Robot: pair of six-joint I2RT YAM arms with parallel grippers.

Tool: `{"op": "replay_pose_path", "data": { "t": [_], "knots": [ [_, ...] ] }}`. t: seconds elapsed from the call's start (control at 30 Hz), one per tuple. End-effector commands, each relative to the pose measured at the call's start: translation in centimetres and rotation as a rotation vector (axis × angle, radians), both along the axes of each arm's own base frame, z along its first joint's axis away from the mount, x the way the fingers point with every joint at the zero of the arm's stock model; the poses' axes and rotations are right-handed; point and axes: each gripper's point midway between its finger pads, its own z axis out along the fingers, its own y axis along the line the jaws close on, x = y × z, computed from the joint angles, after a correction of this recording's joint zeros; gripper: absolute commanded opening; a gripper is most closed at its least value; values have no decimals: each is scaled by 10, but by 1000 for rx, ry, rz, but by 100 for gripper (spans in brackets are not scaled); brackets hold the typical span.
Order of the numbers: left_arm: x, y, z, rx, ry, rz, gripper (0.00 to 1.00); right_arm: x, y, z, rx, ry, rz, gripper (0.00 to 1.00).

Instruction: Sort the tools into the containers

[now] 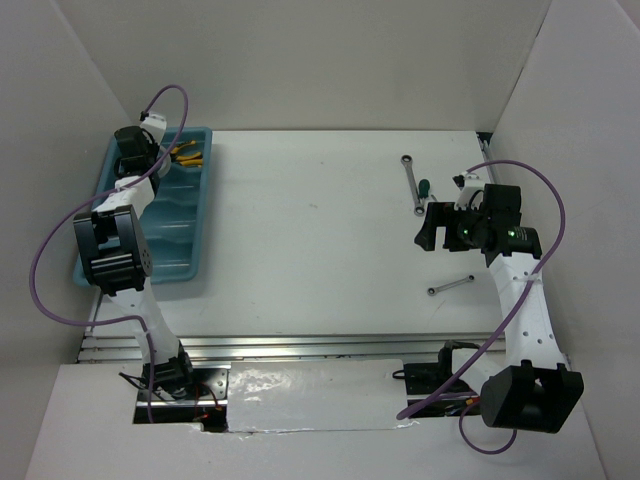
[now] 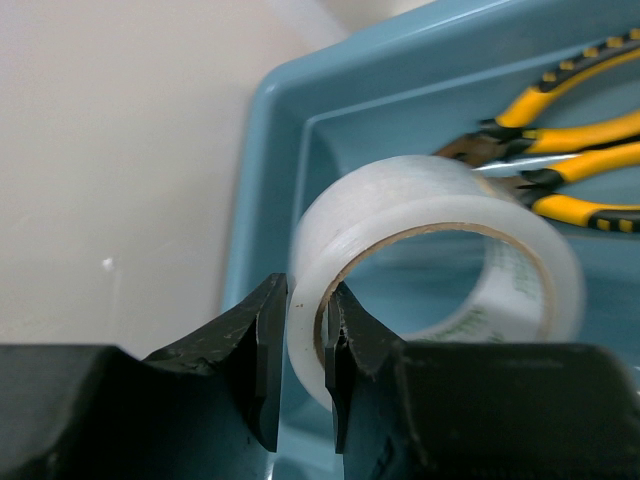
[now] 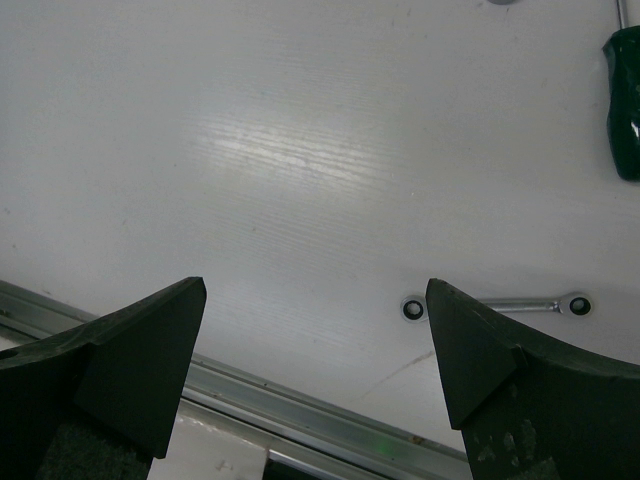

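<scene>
My left gripper (image 2: pixel 306 330) is opening around the wall of the white tape ring (image 2: pixel 440 215), one finger inside it and one outside, over the far end of the light blue tray (image 1: pixel 185 225). Two yellow-handled pliers (image 2: pixel 570 150) lie in the tray behind the ring; they also show in the top view (image 1: pixel 187 155). My right gripper (image 3: pixel 316 300) is open and empty above the table at the right (image 1: pixel 430 228). One silver wrench (image 1: pixel 410 182) and the green-handled screwdriver (image 1: pixel 424 188) lie beyond it. A second wrench (image 1: pixel 451 286) lies nearer; it shows in the right wrist view (image 3: pixel 495 305).
White walls enclose the table on the left, back and right. A metal rail (image 3: pixel 300 405) runs along the table's near edge. The green screwdriver handle (image 3: pixel 625 100) shows at the right wrist view's edge. Purple cables loop off both arms.
</scene>
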Motion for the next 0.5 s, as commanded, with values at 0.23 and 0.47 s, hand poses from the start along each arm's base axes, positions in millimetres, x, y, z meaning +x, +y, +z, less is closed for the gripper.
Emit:
{"op": "replay_pose_path", "data": {
  "t": [0.23,0.47],
  "knots": [
    [-9,-4,37,-48,-112,-96,63,8,0,13,1,-35,10,100],
    [-19,6,86,-179,-215,-89,99,8,0,14,4,-35,5,99]
  ]
}}
